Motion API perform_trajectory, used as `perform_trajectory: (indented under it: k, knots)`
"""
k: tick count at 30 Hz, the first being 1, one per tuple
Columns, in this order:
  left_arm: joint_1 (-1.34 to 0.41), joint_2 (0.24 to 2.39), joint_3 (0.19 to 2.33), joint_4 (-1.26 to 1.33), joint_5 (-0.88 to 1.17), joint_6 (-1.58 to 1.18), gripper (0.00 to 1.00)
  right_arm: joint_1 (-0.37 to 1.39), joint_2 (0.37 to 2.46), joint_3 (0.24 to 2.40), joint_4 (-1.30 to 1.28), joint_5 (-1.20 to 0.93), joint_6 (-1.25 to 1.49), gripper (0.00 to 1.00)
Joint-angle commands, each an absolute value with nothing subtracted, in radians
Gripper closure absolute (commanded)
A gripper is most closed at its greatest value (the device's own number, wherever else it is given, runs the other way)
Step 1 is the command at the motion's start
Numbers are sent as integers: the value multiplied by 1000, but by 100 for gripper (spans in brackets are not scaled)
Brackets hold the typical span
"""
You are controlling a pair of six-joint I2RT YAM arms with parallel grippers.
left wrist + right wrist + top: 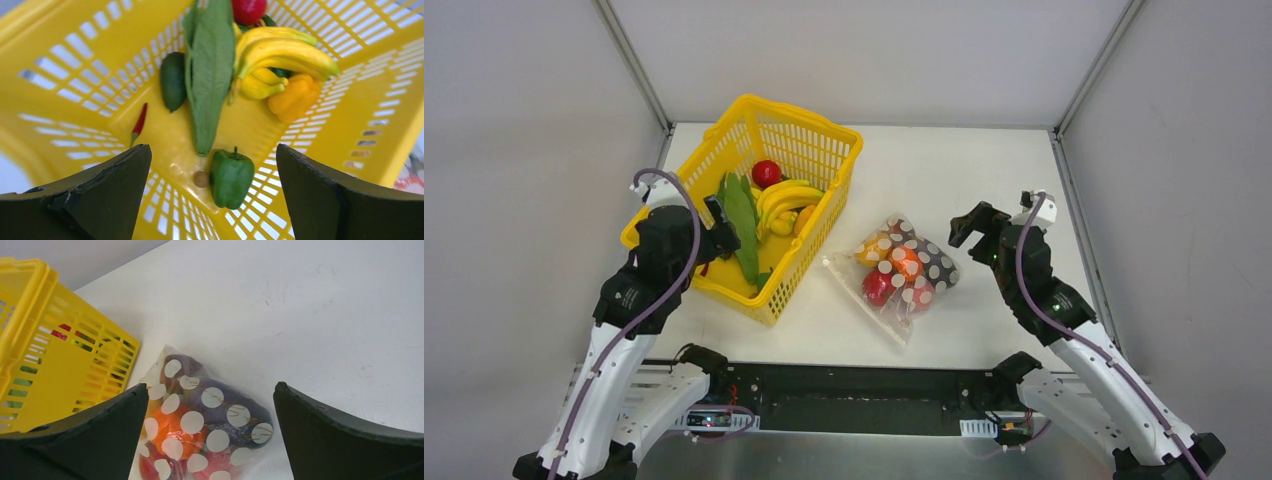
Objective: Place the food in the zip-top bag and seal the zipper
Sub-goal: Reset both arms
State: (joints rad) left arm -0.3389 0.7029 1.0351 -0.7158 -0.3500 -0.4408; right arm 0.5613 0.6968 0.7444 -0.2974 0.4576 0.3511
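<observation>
Two containers: yellow mesh basket (809,250) at left held bananas (786,198), a long green piece (742,218) and a red fruit (766,173); zip-top bag (929,262) just right of it held red, orange and dark purple food (879,287). Left gripper (722,226) hung over the basket and right gripper (965,228) hovered right of the bag, both with jaws wide apart, empty. Table (964,160) was white, walls (524,150) grey.

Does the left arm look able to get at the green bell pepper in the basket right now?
Probably yes. The left hand is open over the yellow basket, and the green pepper lies uncovered on its floor, right below the hand.
</observation>
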Motion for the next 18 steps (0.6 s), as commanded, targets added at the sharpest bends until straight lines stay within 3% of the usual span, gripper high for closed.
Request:
perform_trajectory:
  k: [1,18]
  knots:
    - [-333,709,1117,-856,-566,-543,1,557,693,766,-335,546,300,1]
    - [-334,639,1105,-868,-612,-512,1,558,625,672,-289,509,409,0]
